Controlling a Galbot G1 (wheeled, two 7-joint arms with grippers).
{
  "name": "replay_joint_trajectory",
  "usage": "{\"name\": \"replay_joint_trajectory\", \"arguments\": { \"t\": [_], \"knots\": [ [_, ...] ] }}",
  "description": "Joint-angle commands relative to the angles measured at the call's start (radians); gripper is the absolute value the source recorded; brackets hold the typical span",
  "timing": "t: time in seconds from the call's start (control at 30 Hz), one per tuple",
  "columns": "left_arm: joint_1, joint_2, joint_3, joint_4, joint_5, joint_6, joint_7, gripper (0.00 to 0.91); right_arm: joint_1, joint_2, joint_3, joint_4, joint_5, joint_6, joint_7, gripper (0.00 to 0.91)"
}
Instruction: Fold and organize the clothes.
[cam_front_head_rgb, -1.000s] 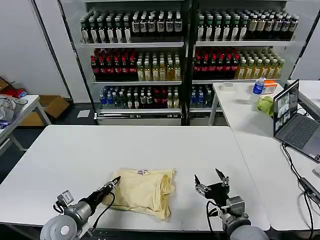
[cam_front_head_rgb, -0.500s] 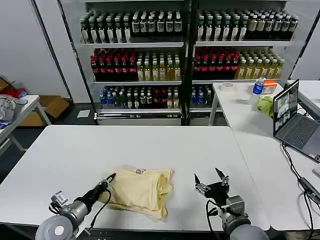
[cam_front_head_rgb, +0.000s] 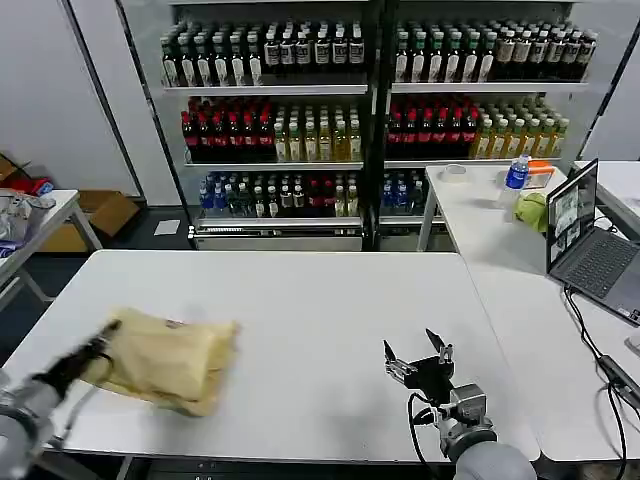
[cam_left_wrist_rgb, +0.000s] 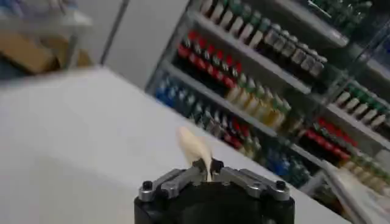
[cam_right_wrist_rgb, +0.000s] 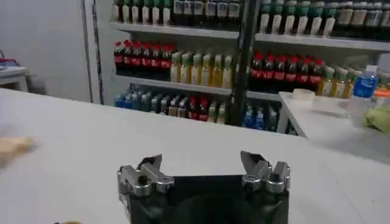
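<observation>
At the table's near left edge, the left gripper (cam_front_head_rgb: 100, 352) is clamped on the folded T-shirt (cam_front_head_rgb: 170, 357), apparently setting it aside. Near right, the right gripper (cam_front_head_rgb: 418, 357) hovers wide open, empty. Next, release appears due.

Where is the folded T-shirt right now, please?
In the head view the cream-yellow T-shirt is held up near the white table's left front edge, pinched at its left end by the left gripper, far from the open right gripper.
</observation>
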Motion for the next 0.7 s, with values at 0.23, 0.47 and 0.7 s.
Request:
{"name": "replay_joint_trajectory", "arguments": {
  "t": [0.23, 0.47, 0.7],
  "knots": [
    [0.081, -0.003, 0.228, -0.142, 0.498, -0.011, -0.031, 0.010, -0.015, 0.017, 0.016, 0.002, -0.007, 0.005, 0.000, 0.907],
    [-0.023, -0.224, 0.537, -0.168, 0.749, -0.016, -0.117, 0.010, -0.024, 0.023, 0.017, 0.000, -0.019, 0.002, 0.001, 0.907],
    [-0.134, -0.207, 0.576, -0.168, 0.545, -0.005, -0.199, 0.010, -0.034, 0.029, 0.029, -0.008, -0.024, 0.004, 0.001, 0.907]
  ]
}}
